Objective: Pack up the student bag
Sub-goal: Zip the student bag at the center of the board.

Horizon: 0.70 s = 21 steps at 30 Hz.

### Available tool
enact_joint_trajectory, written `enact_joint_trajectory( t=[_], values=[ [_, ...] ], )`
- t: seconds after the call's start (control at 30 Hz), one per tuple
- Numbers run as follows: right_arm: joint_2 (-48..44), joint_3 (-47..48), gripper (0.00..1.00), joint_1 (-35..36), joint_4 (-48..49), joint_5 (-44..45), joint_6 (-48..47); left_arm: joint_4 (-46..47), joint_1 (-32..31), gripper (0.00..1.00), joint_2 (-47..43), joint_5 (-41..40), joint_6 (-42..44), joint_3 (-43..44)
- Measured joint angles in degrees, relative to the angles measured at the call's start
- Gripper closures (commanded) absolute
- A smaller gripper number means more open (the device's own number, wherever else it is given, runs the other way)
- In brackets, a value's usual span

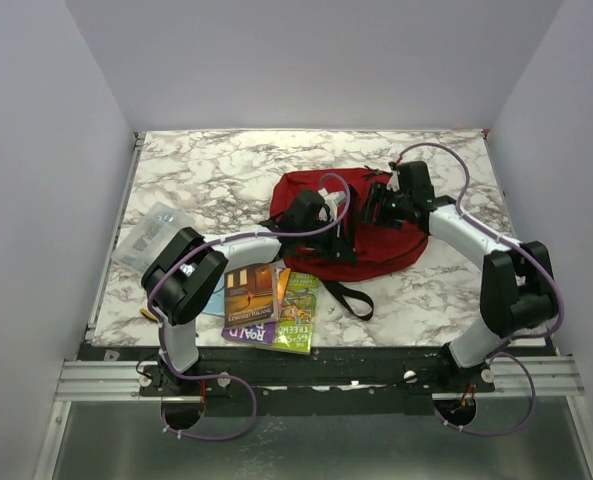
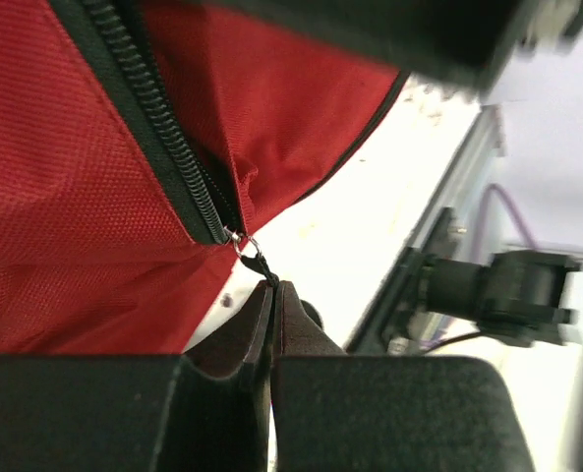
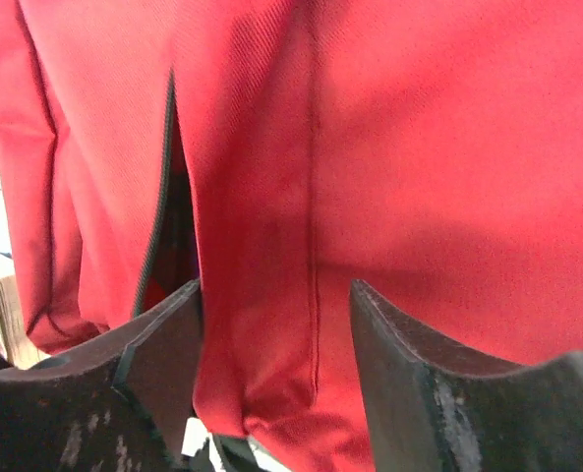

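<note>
The far end of the zipper pull is hidden between the pressed-together fingers of the left gripper. A dark shape above that gripper is blurred beyond identification. Above and right of the right gripper, the student bag is cut off by the frame edge.

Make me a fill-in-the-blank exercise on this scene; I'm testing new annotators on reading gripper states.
1. The left gripper is ____ on the zipper pull.
2. The right gripper is ____, with red fabric of the student bag showing between its fingers.
3. The books lie on the table on the ____ arm's side.

Missing words: shut; open; left.
</note>
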Motion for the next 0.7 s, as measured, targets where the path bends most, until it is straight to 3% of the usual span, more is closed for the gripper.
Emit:
enact_joint_trajectory(
  t=[0.27, 0.47, 0.7],
  values=[
    [-19.19, -17.11, 0.29, 0.00, 1.03, 4.22, 12.46, -1.14, 1.49, 1.00, 0.00, 8.74, -15.89, 0.87],
    [-31.82, -28.74, 0.27, 0.00, 4.20, 3.85, 27.30, -1.73, 2.08, 1.00, 0.00, 11.15, -21.57, 0.87],
    [-36.28, -35.58, 0.42, 0.00, 7.82, 1.66, 41.64, -1.68, 2.73, 1.00, 0.02, 12.81, -26.25, 0.87]
  ],
)
